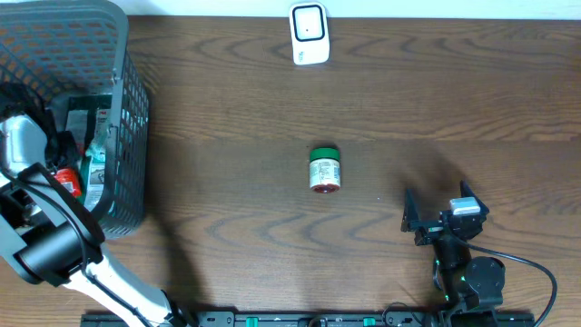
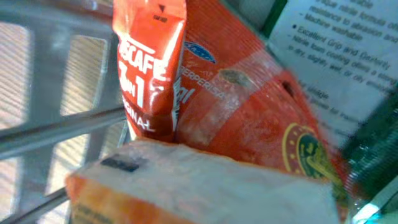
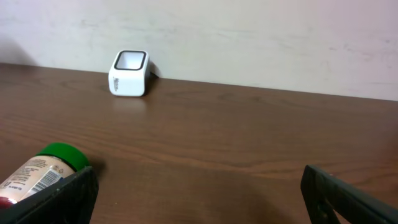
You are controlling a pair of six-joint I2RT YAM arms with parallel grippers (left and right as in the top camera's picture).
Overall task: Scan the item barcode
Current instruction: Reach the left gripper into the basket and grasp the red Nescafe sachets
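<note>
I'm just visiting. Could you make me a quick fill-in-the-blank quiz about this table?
The small jar lying on the table has a ___ lid.
The red Nescafe sachet sits inside the grey ___.
On the right gripper, the jaws stand ___.
Missing words: green; basket; open.

Jar [image 1: 324, 170]: green lid, white label with barcode visible, lying on its side at the middle of the table [image 1: 227, 109], lid toward scanner [image 1: 309, 34]. Scanner: white, black-rimmed window, at far edge. Red Nescafé sachet [image 2: 149, 68] lies inside basket [image 1: 127, 136].
</note>
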